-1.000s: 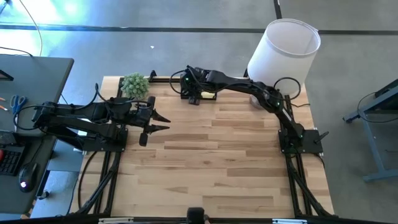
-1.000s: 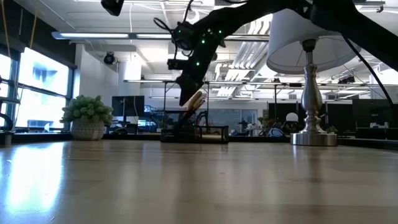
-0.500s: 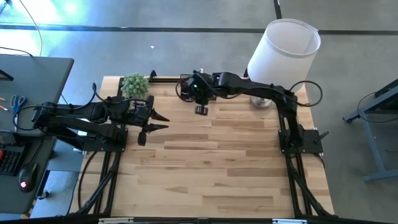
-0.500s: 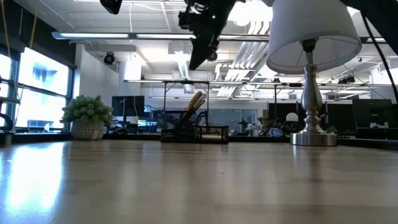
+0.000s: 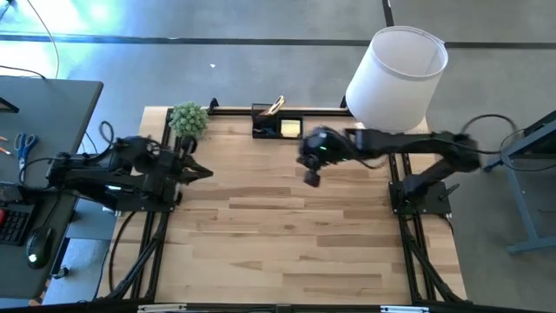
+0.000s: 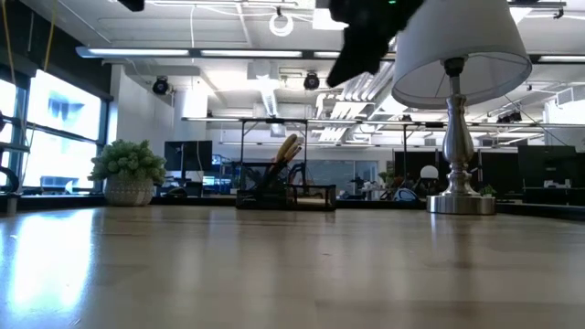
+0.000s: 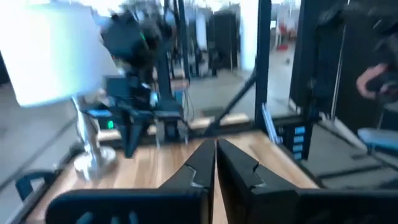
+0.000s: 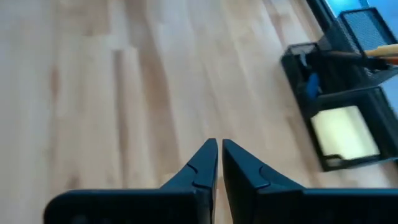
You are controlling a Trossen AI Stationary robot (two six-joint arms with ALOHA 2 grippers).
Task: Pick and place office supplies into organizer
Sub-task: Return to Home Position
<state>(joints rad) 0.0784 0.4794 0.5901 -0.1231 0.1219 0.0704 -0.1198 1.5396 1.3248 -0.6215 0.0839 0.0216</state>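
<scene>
The black organizer stands at the table's far edge. In the right wrist view its lower tray holds a yellow sticky-note pad and a small blue block, and an orange pencil leans in the taller cup. My right gripper hangs shut and empty above the table, right of and nearer than the organizer, tipped downward. My left gripper is shut and empty, level, at the table's left side. Both wrist views show the fingertips together, the left gripper and the right gripper.
A white-shaded lamp stands at the far right corner, close behind the right arm. A small green plant sits at the far left, just beyond the left arm. Bare wood spans the table's middle and near half.
My right gripper has pulled away from the organizer, rising and swinging toward the table's right and near side. My left gripper has drawn back toward the left edge and shut. The organizer and its contents have stayed put.
</scene>
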